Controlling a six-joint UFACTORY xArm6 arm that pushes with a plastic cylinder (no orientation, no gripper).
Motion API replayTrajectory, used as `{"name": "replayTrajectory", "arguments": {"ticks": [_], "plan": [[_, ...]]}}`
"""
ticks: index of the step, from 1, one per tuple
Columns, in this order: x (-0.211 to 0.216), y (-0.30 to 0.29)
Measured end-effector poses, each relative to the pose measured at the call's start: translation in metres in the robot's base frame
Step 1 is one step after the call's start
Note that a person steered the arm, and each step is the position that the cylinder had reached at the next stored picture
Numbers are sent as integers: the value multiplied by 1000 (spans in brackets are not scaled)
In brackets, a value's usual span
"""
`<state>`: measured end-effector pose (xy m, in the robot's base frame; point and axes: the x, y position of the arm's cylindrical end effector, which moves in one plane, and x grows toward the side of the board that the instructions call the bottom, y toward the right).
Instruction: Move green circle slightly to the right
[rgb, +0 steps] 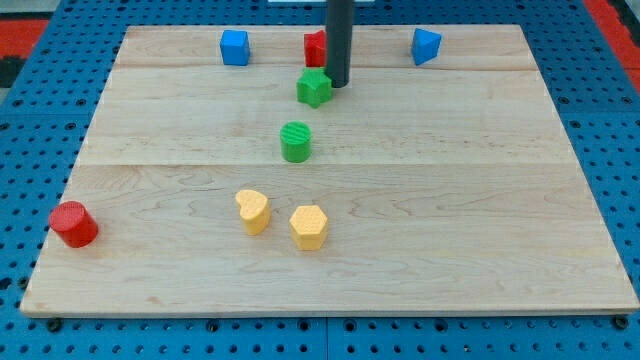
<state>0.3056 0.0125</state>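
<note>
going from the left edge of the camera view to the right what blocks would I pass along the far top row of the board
Blue cube → red block, partly hidden behind my rod → blue block. My tip sits just right of the green star block, in front of that row.

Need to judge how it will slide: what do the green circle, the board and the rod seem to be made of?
The green circle looks like painted wood or plastic: solid matte colour, ridged top; which one is unclear. The board looks like pale unfinished or lightly sealed wood, with visible grain and plank seams. The rod is dark and smooth with a faint sheen, probably metal or plastic; my tip sits beside the green star-like block, above the circle.
</note>
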Motion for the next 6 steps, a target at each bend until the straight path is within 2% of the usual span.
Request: {"name": "replayTrajectory", "arguments": {"ticks": [1,2,3,4,6], "plan": [[17,8],[104,29],[173,-14],[130,-92],[124,-58]]}}
